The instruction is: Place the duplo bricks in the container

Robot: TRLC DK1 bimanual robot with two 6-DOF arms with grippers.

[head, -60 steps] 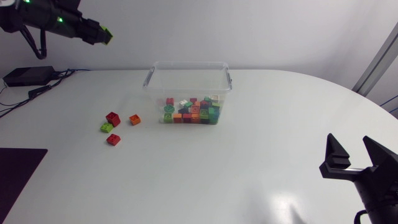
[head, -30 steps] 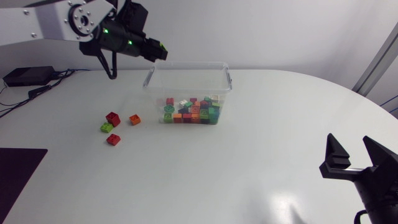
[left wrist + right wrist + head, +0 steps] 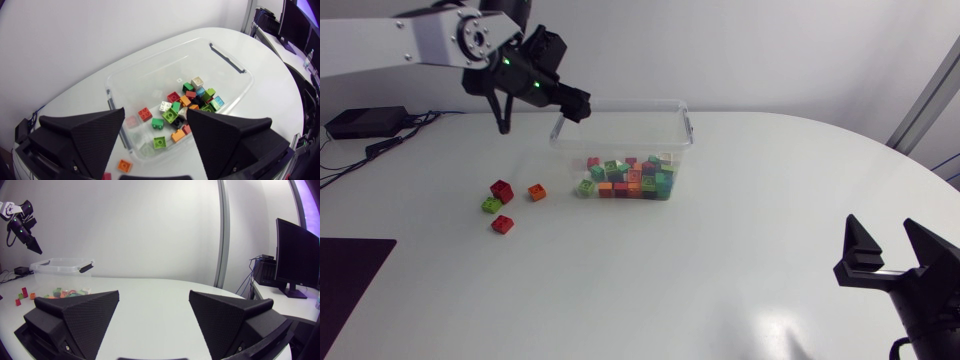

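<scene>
Left gripper (image 3: 575,105) hovers over the clear plastic container (image 3: 682,112) rim, fingers spread, empty. Four loose duplo bricks (image 3: 502,190) lie on the white surface (image 3: 720,250) beside it. Looks between picks; next: swing out, descend, grasp one.

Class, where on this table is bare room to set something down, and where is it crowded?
Bare: the stretch between the container and the right gripper. Crowded: the container's floor, and the four loose bricks beside it.

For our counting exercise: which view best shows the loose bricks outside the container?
Head view: all four loose bricks lie apart in plain sight. Left wrist view catches mainly an orange one; right wrist view shows them tiny, far off.
</scene>
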